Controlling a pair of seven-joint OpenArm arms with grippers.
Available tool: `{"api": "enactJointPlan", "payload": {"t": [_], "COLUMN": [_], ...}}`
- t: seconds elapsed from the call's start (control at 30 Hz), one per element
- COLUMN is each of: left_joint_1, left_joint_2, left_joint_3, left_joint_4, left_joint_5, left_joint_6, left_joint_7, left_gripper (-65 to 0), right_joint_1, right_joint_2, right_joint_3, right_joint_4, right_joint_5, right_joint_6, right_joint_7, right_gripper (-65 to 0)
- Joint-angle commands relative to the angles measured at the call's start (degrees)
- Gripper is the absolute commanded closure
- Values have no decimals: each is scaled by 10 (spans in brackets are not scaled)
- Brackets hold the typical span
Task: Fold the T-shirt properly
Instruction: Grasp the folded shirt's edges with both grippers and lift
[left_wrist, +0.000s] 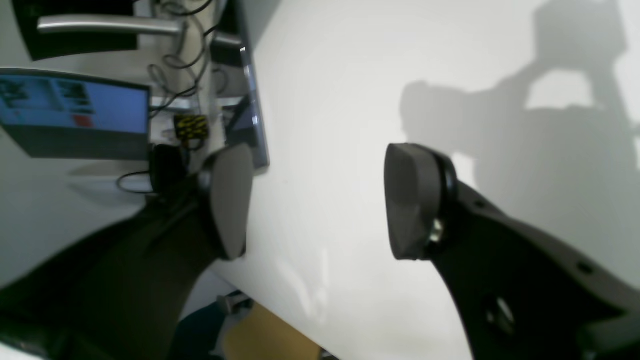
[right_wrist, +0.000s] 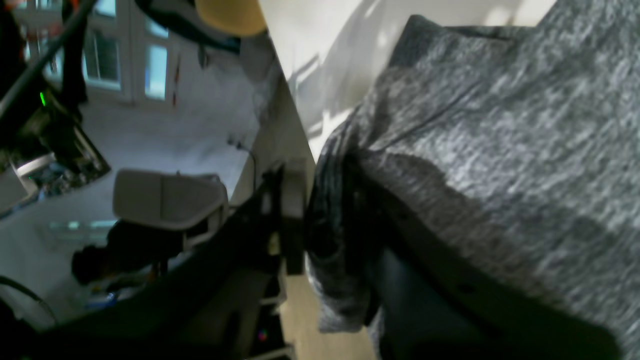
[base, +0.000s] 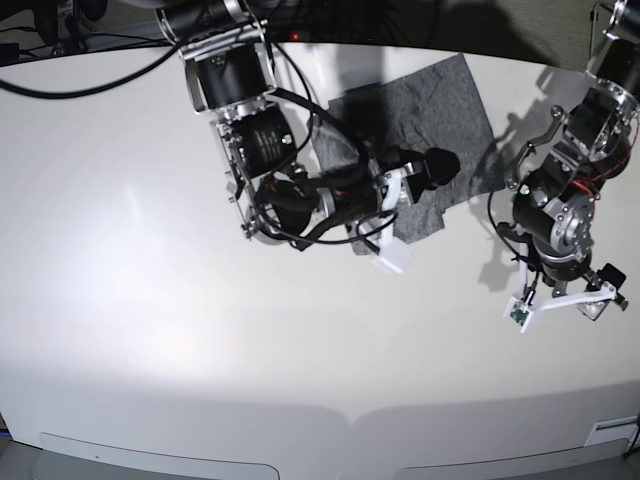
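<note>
Right now the white tabletop (base: 150, 330) carries the grey T-shirt (base: 420, 130), lying broad and uneven near its far edge. Over the shirt's near edge sits the right hand (base: 392, 205), fabric bunched against one finger; whether it pinches or has let go I cannot tell. Well apart, the left hand (left_wrist: 315, 202) hangs spread wide over bare tabletop, holding nothing.

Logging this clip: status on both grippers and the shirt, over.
Left gripper open over bare table. Right gripper at the T-shirt edge, grip unclear. Shirt still broad and uneven. Nothing in the way.
</note>
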Motion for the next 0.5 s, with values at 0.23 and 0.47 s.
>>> {"api": "enactJointPlan", "payload": {"t": [0.23,0.47], "left_joint_1": [-14,-14], "left_joint_2": [-19,-19], "left_joint_3": [-3,-3], "left_joint_4": [10,10], "left_joint_5": [13,13], "left_joint_6": [7,7], "left_joint_7": [0,-1], "left_gripper": [-401,-401], "right_joint_1": [13,13], "right_joint_2": [-13,-20], "right_joint_3": [-22,-49], "right_joint_4": [11,11], "right_joint_5": [16,74], "right_joint_6": [3,3], "right_joint_7": [4,3], "right_gripper": [-375,-375]}}
